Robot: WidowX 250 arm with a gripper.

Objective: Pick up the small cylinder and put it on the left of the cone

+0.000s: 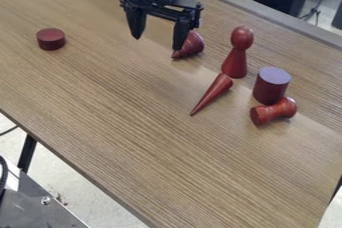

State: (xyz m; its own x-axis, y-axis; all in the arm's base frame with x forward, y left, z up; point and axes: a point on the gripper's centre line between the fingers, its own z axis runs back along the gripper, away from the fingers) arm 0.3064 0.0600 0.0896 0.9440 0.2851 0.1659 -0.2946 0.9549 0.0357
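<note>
Over the table (133, 122), 2 parted fingers (136, 22) hang down.

Small cylinder (51, 39): dark red, squat, upright, left on bench (127, 117). Cone (214, 92): red, slender, on its side, near middle.
</note>
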